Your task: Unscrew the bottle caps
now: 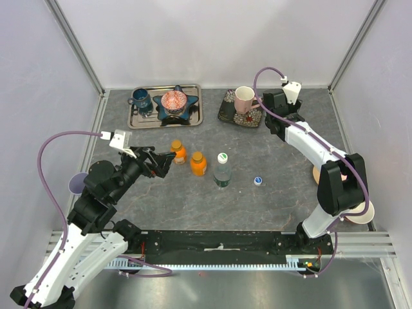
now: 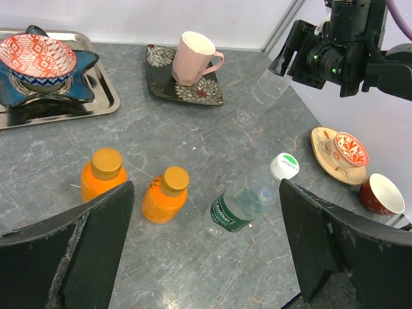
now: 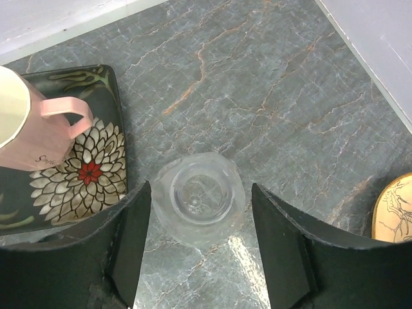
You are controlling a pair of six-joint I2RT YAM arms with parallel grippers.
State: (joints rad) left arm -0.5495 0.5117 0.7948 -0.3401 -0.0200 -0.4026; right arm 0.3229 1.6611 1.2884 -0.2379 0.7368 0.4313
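Top view: the colourless clear plastic bottle [image 3: 196, 199] is lost under the right arm [image 1: 309, 145], and that arm cuts off the tan round plate [image 1: 316, 172] too. The small purple cup [image 1: 76, 185] peeks from behind the left arm [image 1: 96, 199]. Right wrist: the pink ceramic mug [image 3: 29, 129] is sliced by the left edge. Left wrist: label print on the green-tinted bottle [image 2: 241, 203] is too small to read.

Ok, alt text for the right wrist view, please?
Straight down on a capless, colourless clear bottle standing between the open jaws of the right gripper. A pink mug sits on a dark floral plate at left; the table is grey and veined.
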